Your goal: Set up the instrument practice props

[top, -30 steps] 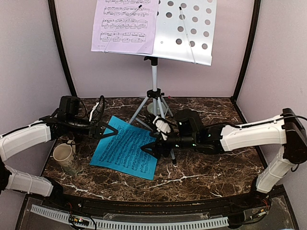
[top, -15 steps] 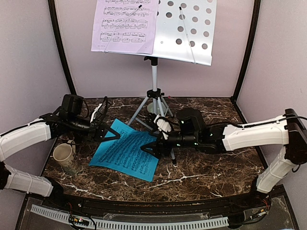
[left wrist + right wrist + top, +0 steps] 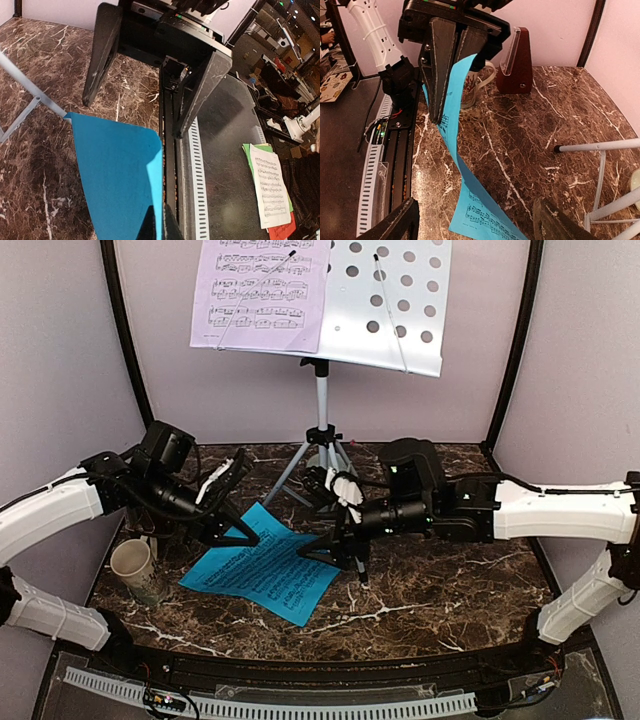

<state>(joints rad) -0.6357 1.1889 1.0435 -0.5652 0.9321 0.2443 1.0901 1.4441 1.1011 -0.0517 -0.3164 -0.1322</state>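
The bright-blue music sheet is held up above the marble, its far left corner lifted. My left gripper is shut on that corner; in the right wrist view the sheet runs edge-on between the fingers of this gripper. My right gripper hangs open over the sheet's right edge, and its wrist view shows the gripper spread wide around the curling sheet without touching it. The lilac sheet is clipped on the perforated tray of the silver stand. The brown metronome stands behind the left arm.
A cream mug stands at the left edge, close under the left arm, next to the metronome. The stand's tripod legs spread over the table behind both grippers. Spare sheets lie off the table.
The left gripper has risen and moved right with the blue sheet's corner, curling the sheet up and bringing it a little nearer. The right arm has lifted slightly and stays open.
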